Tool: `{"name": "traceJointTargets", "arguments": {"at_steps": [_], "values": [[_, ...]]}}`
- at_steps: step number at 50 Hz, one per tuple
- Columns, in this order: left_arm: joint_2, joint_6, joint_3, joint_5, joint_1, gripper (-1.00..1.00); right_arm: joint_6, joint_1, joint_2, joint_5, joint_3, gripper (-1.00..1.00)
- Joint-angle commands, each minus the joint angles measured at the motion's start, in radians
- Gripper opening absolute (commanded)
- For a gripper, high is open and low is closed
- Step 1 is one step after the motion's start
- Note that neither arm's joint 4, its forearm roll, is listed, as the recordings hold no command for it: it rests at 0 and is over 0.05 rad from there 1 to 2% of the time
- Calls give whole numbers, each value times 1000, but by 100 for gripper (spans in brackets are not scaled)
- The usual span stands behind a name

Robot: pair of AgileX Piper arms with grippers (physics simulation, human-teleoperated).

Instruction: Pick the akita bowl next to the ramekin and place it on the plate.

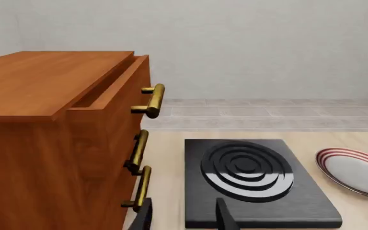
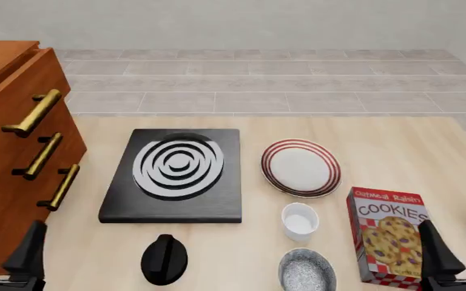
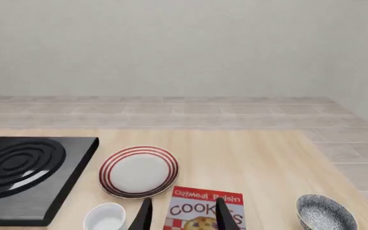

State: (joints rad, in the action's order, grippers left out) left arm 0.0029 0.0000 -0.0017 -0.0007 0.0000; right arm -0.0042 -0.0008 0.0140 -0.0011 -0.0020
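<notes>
Both grippers, left and right, hang open, empty.
Bowl sits left of the right gripper, just nearer than the ramekin; plate farther ahead.

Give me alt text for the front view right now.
An akita bowl sits just near of the ramekin, with the empty plate beyond. A cookie box lies to their right, a black burner left; both claws hang open at the bottom corners.
</notes>
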Motion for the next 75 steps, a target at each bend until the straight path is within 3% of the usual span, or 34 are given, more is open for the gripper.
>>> {"name": "traceJointTargets", "arguments": {"at_steps": [1,12,16,18,22,39,44,46,57,59,62,64,68,75], "values": [[5,0,-3,-1,0,100,-2,0,-9,-2,-4,100],[5,0,-3,-1,0,100,0,-2,-5,-7,-6,100],[5,0,-3,-1,0,100,-11,12,29,-23,-13,100],[5,0,-3,-1,0,100,-42,35,45,-30,-13,100],[5,0,-3,-1,0,100,-38,37,76,-33,-29,100],[5,0,-3,-1,0,100,-65,108,176,82,-161,100],[5,0,-3,-1,0,100,-87,117,231,103,-205,100],[5,0,-3,-1,0,100,-126,130,231,117,-214,100],[5,0,-3,-1,0,100,-99,155,322,167,-273,100],[5,0,-3,-1,0,100,-68,158,371,170,-284,100],[5,0,-3,-1,0,100,-73,162,409,176,-297,100],[5,0,-3,-1,0,100,-109,155,424,178,-299,100],[5,0,-3,-1,0,100,-88,169,460,191,-315,100],[5,0,-3,-1,0,100,-108,184,524,203,-312,100]]}}
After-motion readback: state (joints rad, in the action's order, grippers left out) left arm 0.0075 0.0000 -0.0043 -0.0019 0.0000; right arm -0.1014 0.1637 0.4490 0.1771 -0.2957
